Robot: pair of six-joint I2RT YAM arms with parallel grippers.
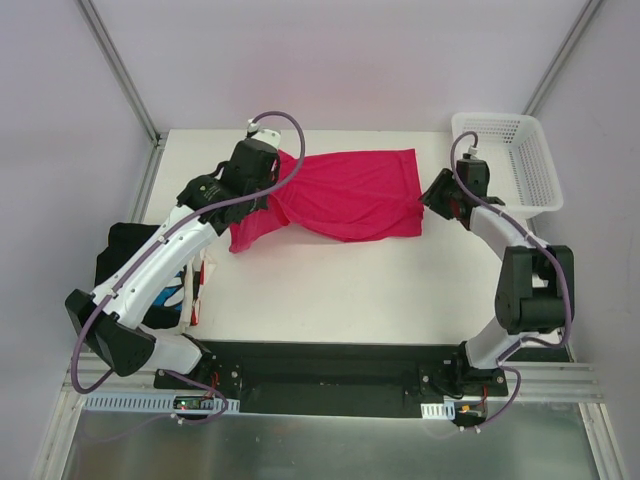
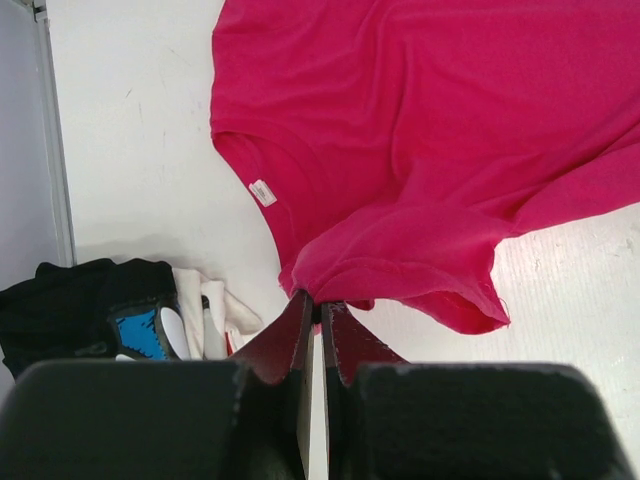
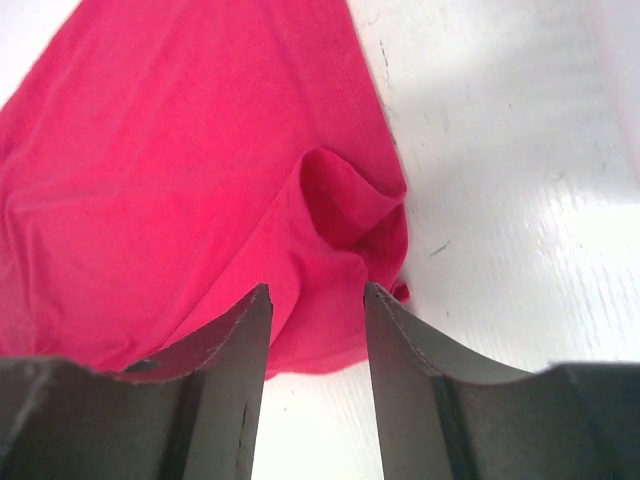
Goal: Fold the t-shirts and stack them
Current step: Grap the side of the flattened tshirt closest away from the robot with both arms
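Dark fingers of my left end effector (image 2: 317,305) sit clenched together, pinching a raised fold at the sleeve edge of the crimson-pink t-shirt (image 2: 420,130), which spreads out ahead of and to the right of the tips across the white worktop (image 2: 140,130). Behind and to the left of those tips lies a black t-shirt (image 2: 90,300) with a blue print, bunched at the worktop's edge. My right end effector (image 3: 317,295) is released, jaws apart, with a puckered corner of the crimson-pink t-shirt just ahead between them. Off to its right stands a white basket (image 1: 515,150).
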